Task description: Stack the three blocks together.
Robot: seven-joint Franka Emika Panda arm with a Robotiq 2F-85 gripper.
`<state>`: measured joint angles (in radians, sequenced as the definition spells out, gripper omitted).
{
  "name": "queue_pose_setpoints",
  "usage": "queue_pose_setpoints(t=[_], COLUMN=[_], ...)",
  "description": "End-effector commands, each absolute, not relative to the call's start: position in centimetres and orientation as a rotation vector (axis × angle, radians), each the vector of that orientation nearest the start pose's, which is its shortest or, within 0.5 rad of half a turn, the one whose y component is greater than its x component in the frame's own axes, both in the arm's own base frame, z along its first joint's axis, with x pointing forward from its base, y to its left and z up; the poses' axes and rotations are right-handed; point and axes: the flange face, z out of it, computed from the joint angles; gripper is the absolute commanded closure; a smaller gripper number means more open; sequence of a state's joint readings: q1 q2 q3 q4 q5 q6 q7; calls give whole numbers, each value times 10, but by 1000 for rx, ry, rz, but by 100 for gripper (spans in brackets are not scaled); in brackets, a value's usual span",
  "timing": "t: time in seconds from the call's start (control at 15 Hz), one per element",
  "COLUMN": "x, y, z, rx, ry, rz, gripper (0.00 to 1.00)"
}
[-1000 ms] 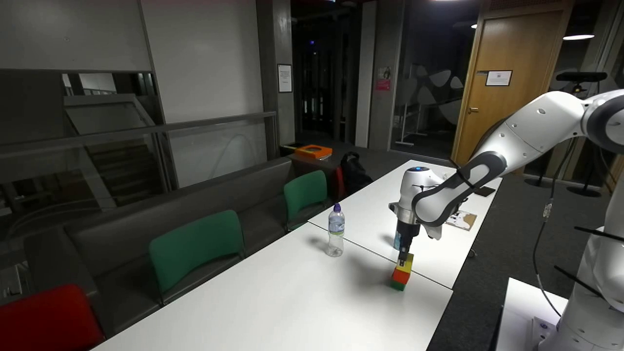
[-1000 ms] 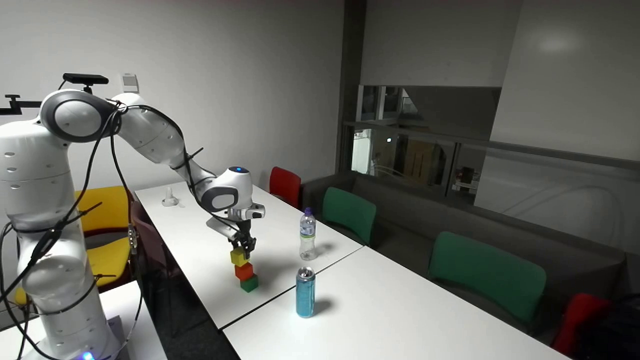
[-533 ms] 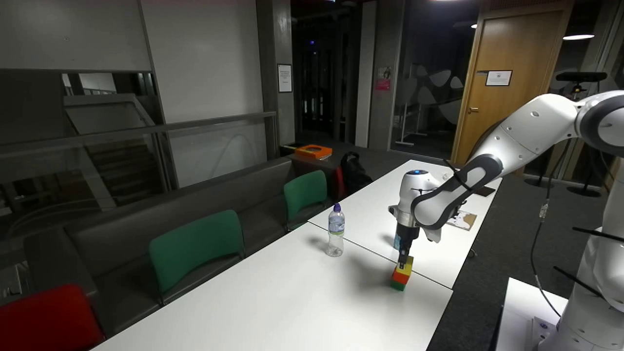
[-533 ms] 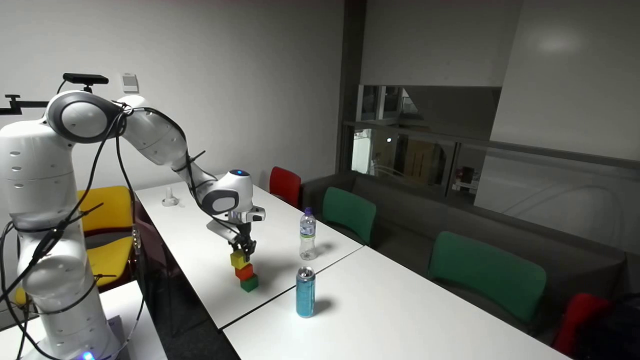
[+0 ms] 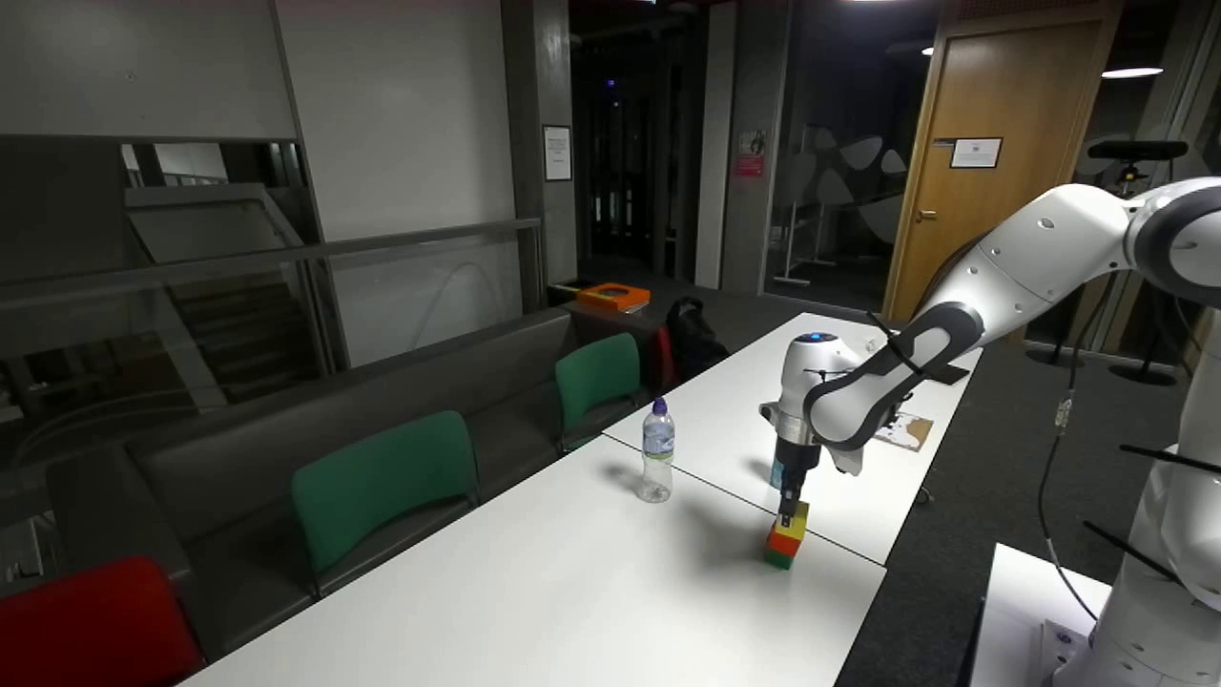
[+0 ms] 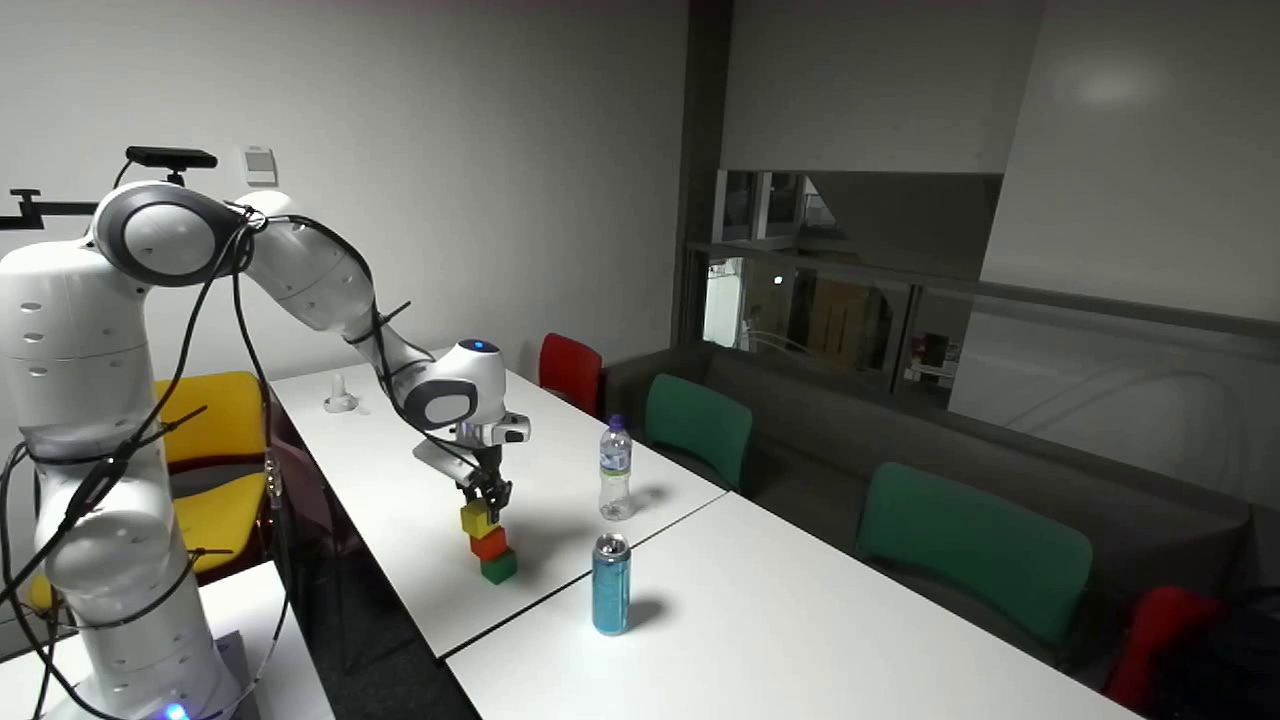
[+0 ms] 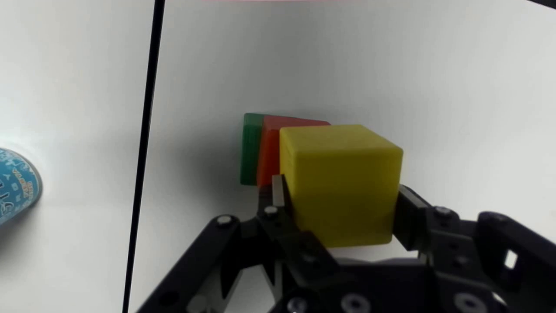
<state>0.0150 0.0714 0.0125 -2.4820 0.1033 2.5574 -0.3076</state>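
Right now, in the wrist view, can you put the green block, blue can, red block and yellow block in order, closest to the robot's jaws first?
1. Yellow block: gripped between the jaws.
2. Red block: just below the yellow one, peeking out on its left.
3. Green block: under the red one, peeking out farther left.
4. Blue can: away at the view's left edge.
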Motion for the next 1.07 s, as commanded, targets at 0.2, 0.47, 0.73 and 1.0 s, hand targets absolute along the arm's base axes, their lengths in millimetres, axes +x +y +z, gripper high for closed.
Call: queue_pose_setpoints(t=[0.2,0.47,0.73,1.0], x=[480,481,481,482], y=[8,6,4,4], z=[265,264,263,262], rx=[-3056,-3064,-3067,-3074], ry=[-375,-372,-368,-370], rz=[-51,-50,-47,-50], gripper=[68,68,68,68])
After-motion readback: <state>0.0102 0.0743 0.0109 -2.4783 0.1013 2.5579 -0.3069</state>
